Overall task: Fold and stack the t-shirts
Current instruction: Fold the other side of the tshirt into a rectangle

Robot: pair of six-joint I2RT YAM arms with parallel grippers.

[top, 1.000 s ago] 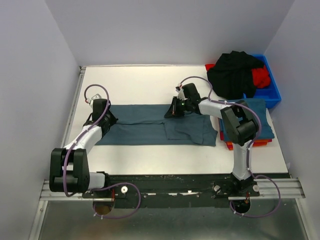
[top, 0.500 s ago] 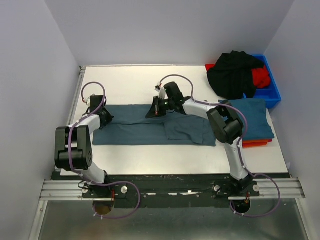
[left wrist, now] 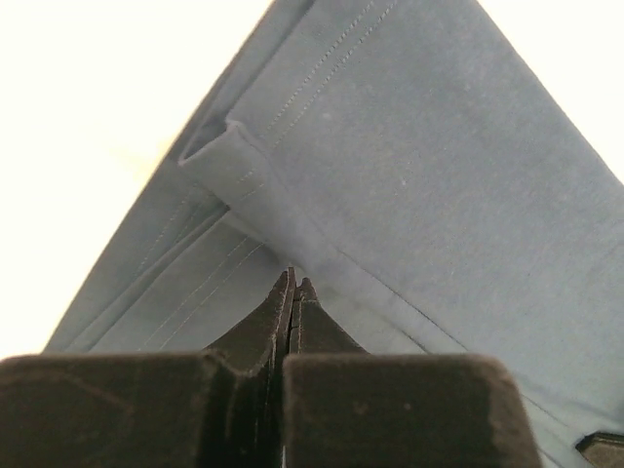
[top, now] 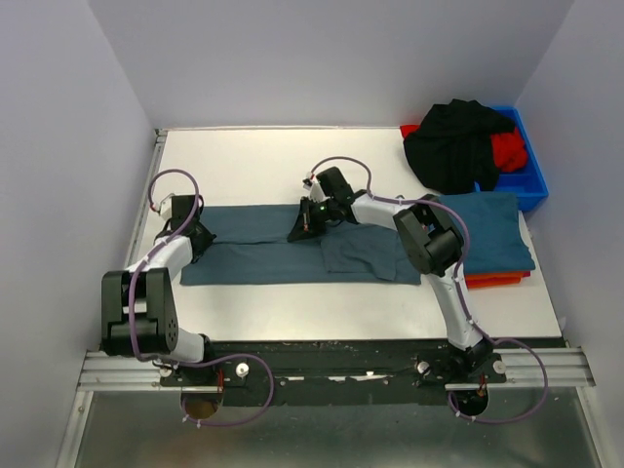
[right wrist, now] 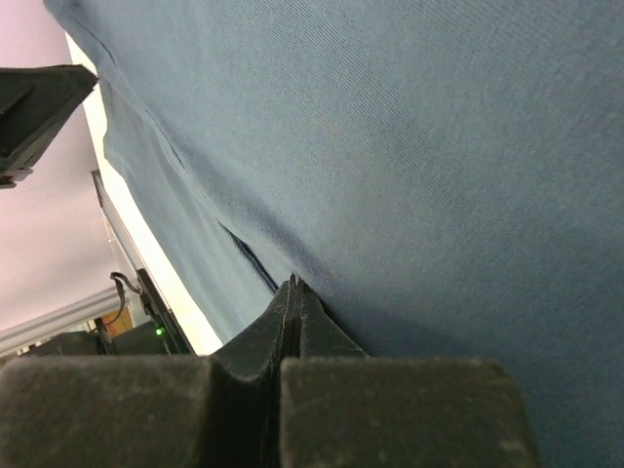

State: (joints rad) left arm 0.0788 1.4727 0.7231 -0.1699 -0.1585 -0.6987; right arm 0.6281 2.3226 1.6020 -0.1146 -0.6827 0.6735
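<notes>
While the shirt (top: 283, 255) lies flat across the table (top: 253, 156), long axis left to right, my left gripper (top: 198, 235) at its left end and right gripper (top: 296, 232) near its middle sit closed, tips on cloth.

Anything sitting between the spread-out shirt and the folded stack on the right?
No loose object visible. Bare table separates the blue-grey t-shirt from the folded stack; only the right arm's elbow hangs over that gap.
</notes>
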